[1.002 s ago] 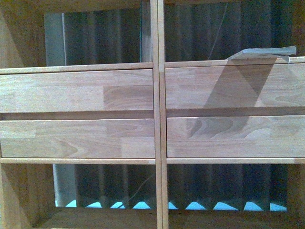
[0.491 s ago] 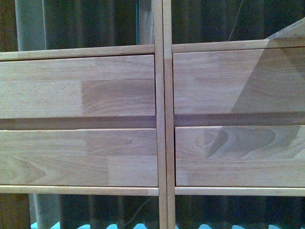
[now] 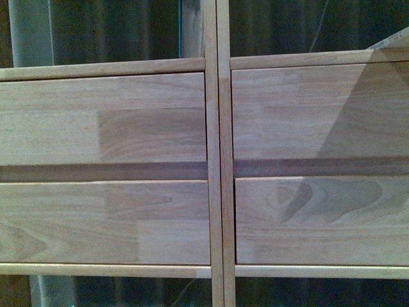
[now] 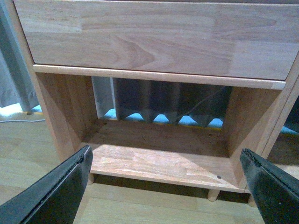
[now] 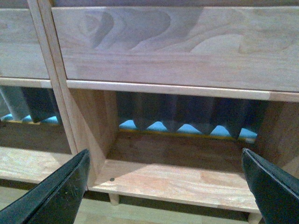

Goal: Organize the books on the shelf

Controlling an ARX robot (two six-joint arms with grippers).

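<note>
The shelf (image 3: 215, 192) stands straight ahead, its central upright parting two columns; two drawer fronts (image 3: 102, 121) are stacked on the left, two on the right; open compartments lie above and below them; a thin flat item (image 3: 393, 41), mostly out of frame, rests on the ledge above the upper right drawer; a curtain (image 4: 154, 100) hangs behind the bottom compartments (image 4: 159, 161); short legs (image 4: 212, 195) stand on the floor (image 4: 28, 149).

**Background and floor: items observed**

A dark pleated curtain (image 5: 187, 109) hangs at the rear. A bright light-blue strip (image 5: 156, 126) shows in triangles under its scalloped hem. A thin pale cable (image 4: 208, 101) slants across the folds. A lighter grey curtain (image 4: 11, 79) hangs to one side, ending near the floor (image 4: 28, 149) of light wood-look planks.
</note>
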